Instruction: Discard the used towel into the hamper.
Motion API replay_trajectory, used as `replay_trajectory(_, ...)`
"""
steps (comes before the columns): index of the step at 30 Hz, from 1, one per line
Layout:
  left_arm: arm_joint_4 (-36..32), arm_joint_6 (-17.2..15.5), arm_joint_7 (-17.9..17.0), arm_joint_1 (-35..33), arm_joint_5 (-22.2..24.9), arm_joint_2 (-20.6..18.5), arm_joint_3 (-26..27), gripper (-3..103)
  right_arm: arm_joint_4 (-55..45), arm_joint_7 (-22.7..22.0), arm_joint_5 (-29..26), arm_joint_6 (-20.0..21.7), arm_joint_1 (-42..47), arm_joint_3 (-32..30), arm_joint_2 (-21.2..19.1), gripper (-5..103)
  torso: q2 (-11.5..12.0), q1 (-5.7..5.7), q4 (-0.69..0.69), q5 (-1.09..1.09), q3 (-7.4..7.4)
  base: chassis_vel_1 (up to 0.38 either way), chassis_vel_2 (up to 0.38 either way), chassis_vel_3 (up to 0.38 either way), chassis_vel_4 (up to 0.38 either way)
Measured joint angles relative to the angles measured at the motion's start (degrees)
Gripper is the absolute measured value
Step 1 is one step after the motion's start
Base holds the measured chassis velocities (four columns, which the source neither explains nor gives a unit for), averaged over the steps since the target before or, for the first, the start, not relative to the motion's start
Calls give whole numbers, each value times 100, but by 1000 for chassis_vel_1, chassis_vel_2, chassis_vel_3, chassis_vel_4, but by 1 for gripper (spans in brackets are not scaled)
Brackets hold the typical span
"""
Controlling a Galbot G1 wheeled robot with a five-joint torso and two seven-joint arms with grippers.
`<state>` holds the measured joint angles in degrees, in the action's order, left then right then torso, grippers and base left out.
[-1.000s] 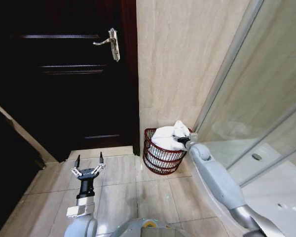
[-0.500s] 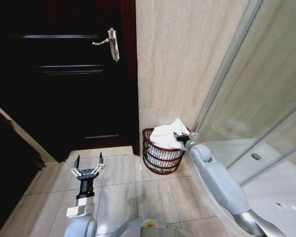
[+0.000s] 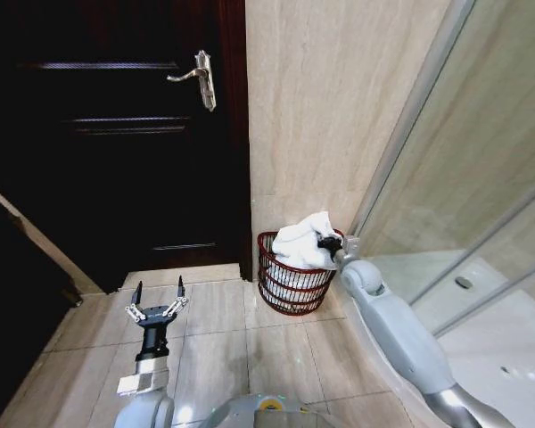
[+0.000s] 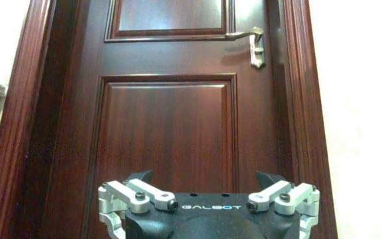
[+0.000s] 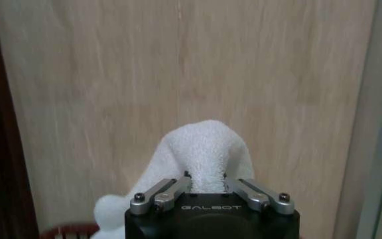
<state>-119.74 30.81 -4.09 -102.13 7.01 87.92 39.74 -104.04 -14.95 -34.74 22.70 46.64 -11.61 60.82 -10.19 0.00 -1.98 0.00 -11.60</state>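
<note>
Your right gripper (image 3: 325, 242) is clamped on a fold of the white towel (image 3: 301, 245), directly over the hamper (image 3: 290, 283); in the right wrist view the two fingers (image 5: 172, 190) pinch a raised peak of the cloth (image 5: 201, 152) between them, with the tan wall tile (image 5: 177, 74) straight ahead. The hamper stands on the tiled floor (image 3: 276, 348) in the corner where that wall meets the glass shower screen (image 3: 464, 187), just beside the dark door (image 3: 116, 134); most of the towel is bunched inside its rim or heaped above it, and I judge the far side drapes near the back edge, though you cannot tell from here whether any of it hangs outside.

So the step in hand is the release, and doing it well means keeping the gripper centred over the hamper's opening before you let go; a drop from too near the rim could leave a corner trailing over the wire bars. Lower a little if you can, so the heap settles in rather than toppling; then spread the fingers fully and lift straight up, because terry cloth tends to snag on finger pads and could be dragged back out.

Your left gripper (image 3: 157, 308) hangs low over the floor tiles facing the door, its fingers (image 4: 138, 191) spread wide and holding nothing; leave it parked there.
</note>
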Motion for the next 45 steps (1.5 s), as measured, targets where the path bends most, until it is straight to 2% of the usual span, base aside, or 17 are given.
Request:
replay_trajectory(7, 78, 93, 10, -26, 37, -1, 58, 100, -643, -356, 113, 46, -117, -160, -144, 9, 0, 0, 0, -1, 0, 0, 0, 0, 0)
replay_trajectory(10, 101, 122, 18, -45, 52, 6, 87, 100, -741, -371, 93, 53, -138, -163, -164, 9, 0, 0, -1, 0, 0, 0, 0, 0, 0)
replay_trajectory(20, 152, 178, 44, -64, 174, 12, 205, 100, -545, 23, 12, -200, -200, 221, 81, 9, 0, 0, -1, 0, 0, 0, 0, 0, 0)
replay_trajectory(32, 183, 178, 54, -20, 155, 27, 191, 100, -810, 453, -186, -673, -430, 223, 33, 9, 0, 0, 0, -1, 0, 0, 0, 0, 0)
replay_trajectory(37, 182, 152, 57, 1, 132, 34, 154, 100, -262, 618, -196, -792, -420, 285, 112, 9, -1, 0, -1, 0, 1, 0, 0, 0, 0)
replay_trajectory(42, 182, 147, 57, 12, 132, 31, 167, 100, 642, 680, -700, -737, -348, 350, 279, 9, -1, 0, -1, 0, 0, 0, 0, 0, 0)
replay_trajectory(45, 190, 153, 57, 5, 132, 31, 185, 100, 1197, 605, -1015, -528, -384, 352, 435, 9, -1, 0, 0, 1, 0, 0, 0, 0, 0)
